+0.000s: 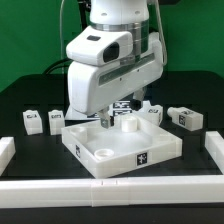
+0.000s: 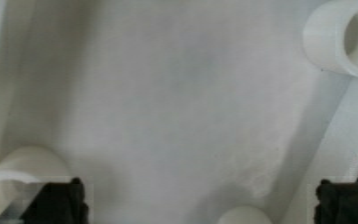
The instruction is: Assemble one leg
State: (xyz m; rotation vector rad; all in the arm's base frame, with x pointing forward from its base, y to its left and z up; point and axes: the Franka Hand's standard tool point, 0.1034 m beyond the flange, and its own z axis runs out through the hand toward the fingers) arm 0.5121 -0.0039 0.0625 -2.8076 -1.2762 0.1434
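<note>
Now the hand hangs low over the white tray part, its fingers spread wide with nothing between them — a leg lies untouched on the black bench, near the tray at the exterior view's right

1. No letters, numbers or brand names legible in either view.
2. Exterior view: black-and-white square tag marks on the near walls of the white tray-like part; patterns too small to decode.
3. Like tag marks on the leg on the exterior view's left and the leg on the exterior view's right.
</note>
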